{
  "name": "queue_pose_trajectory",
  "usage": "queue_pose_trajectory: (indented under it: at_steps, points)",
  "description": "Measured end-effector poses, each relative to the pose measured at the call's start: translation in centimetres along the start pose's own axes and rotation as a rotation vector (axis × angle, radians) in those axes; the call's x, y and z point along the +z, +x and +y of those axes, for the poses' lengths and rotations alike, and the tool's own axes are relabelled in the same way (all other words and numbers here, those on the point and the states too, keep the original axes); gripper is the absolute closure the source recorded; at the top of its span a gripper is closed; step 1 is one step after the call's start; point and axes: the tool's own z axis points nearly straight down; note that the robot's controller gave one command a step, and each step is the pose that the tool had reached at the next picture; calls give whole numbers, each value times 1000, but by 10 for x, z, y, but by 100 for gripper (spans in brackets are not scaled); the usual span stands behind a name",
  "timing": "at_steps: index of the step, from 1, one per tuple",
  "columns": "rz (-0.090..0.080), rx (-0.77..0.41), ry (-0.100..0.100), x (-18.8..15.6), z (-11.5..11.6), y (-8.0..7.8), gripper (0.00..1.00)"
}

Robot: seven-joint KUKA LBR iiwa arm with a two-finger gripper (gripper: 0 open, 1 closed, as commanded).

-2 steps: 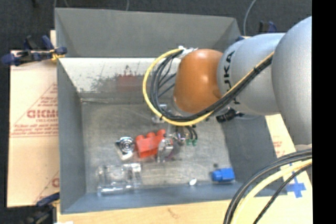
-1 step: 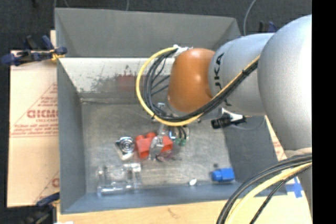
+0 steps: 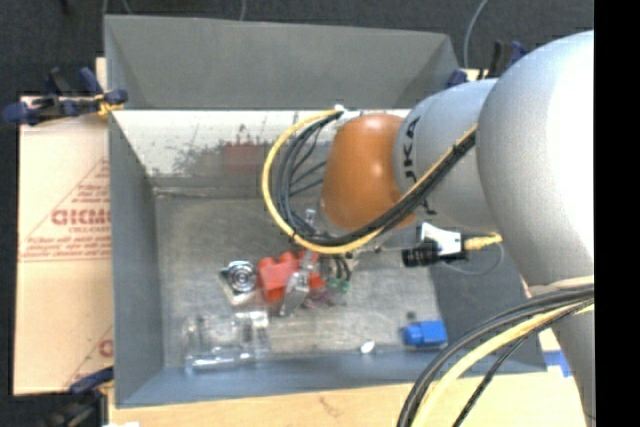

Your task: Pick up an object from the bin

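Grey bin [image 3: 130, 245]: claw [image 3: 300, 287] sits low mid-floor, just beside red block [image 3: 274, 275] (nearest thing, so probable pick); clenched or released, can't tell.

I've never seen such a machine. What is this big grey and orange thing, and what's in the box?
The camera looks down into a grey metal bin. The big grey shape entering from the right is a robot arm; the orange cap and cables belong to it. Its gripper, the grasping part, hangs low beside a red object mid-bin. Nearby lie a shiny round metal piece, a clear plastic item, a blue block and a small white bit. Whether it holds anything, I cannot tell.
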Motion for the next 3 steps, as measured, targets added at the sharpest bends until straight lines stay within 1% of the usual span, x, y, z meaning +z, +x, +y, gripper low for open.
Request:
queue_pose_trajectory:
  at_steps: [1,2,3]
  points:
    - [5,-2,2,-2,2,-2,0]
    - [-5,0,0,-5,2,-5,100]
    - [3,-2,4,-81,3,-9,100]
